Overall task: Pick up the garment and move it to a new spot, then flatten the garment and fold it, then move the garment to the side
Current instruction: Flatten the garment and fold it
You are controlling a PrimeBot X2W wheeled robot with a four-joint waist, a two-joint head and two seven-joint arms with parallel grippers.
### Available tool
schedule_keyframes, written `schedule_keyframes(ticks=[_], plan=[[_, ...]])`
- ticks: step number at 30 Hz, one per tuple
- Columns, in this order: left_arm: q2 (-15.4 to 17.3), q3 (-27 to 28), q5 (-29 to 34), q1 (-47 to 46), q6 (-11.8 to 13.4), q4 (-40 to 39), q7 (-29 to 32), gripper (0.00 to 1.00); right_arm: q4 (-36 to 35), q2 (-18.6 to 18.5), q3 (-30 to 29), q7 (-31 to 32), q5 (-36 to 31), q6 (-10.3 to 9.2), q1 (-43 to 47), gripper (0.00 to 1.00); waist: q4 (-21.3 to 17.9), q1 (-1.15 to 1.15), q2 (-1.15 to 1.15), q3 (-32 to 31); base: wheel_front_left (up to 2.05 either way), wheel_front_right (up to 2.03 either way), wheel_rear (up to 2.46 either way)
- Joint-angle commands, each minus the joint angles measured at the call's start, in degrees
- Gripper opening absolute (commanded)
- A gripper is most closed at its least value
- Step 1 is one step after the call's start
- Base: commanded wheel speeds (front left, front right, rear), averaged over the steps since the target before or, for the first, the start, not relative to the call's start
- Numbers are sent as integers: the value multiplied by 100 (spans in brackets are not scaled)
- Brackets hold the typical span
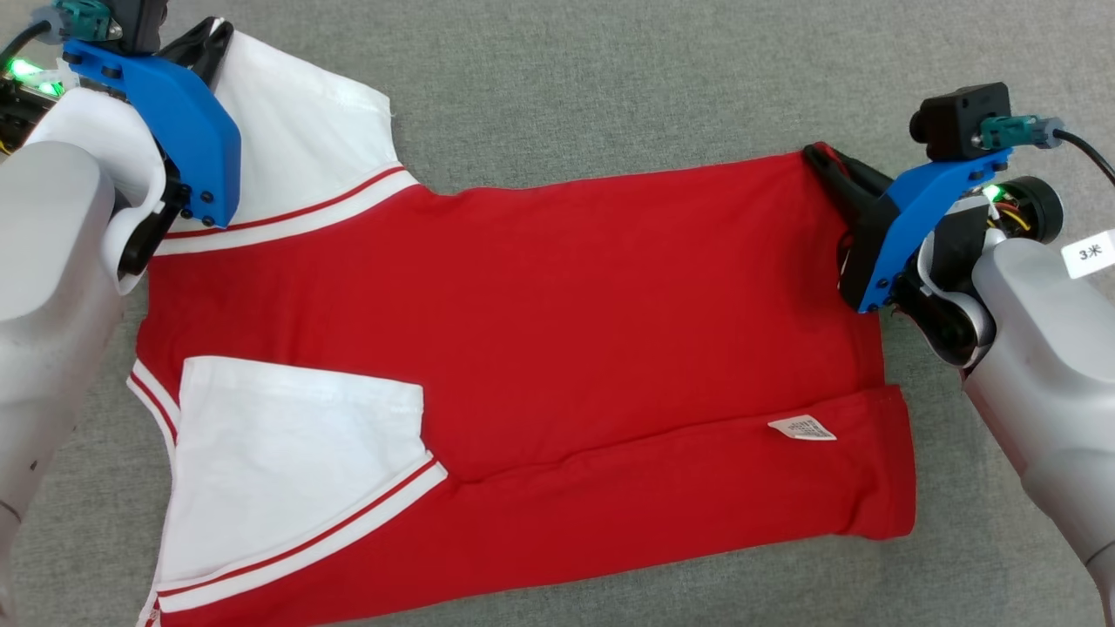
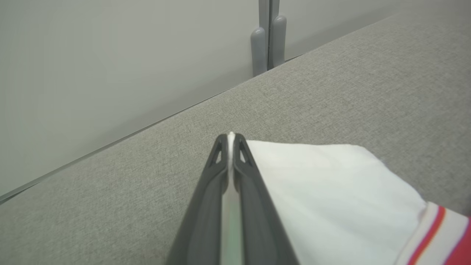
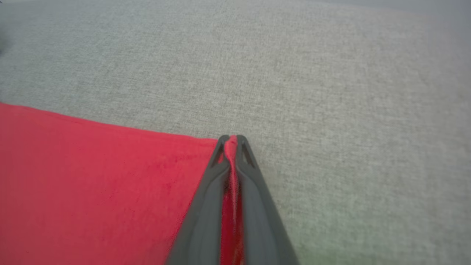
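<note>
Folding stage, I judge: the red, white-sleeved jersey shirt [image 1: 557,305] lies flat on the grey fabric bench [image 1: 610,78], my left jaws pinching its sleeve at 10 o'clock, my right jaws its hem corner at 2 o'clock; next, an even carry toward 6 o'clock.

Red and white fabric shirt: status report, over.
Left hand shut on white sleeve, right hand on red corner. Shirt flat on grey cloth surface. Nothing in way.

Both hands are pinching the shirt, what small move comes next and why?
Probably lift both a little, together, to start folding the shirt over. The left hand is shut on the white sleeve, the right hand on the red hem corner; the rest lies flat.
</note>
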Motion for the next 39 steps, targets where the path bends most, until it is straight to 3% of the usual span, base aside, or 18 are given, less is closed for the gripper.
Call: schedule_keyframes(ticks=[1,12,19,29,39], plan=[[-14,-26,-10,-97,-5,-4,-130,0,90,-18,-47,-162,29,-1,-141,0,18,0,0,-46,0,0,0],[-106,45,-315,377,-4,-382,-934,0,209,-89,220,-1082,-17,0,168,0,211,0,0,-445,0,0,0],[74,102,-430,1204,258,-1082,-1463,0,36,-335,314,-1713,-15,0,673,0,396,0,0,-694,0,0,0],[652,228,-653,2642,1084,-2826,-1735,0,-245,-556,-35,-2075,-155,0,1464,0,576,0,0,-985,0,0,0],[1216,476,-921,3893,2007,-4501,-1865,0,-638,-482,-791,-2102,-614,0,2201,0,677,0,0,-1154,0,0,0]])
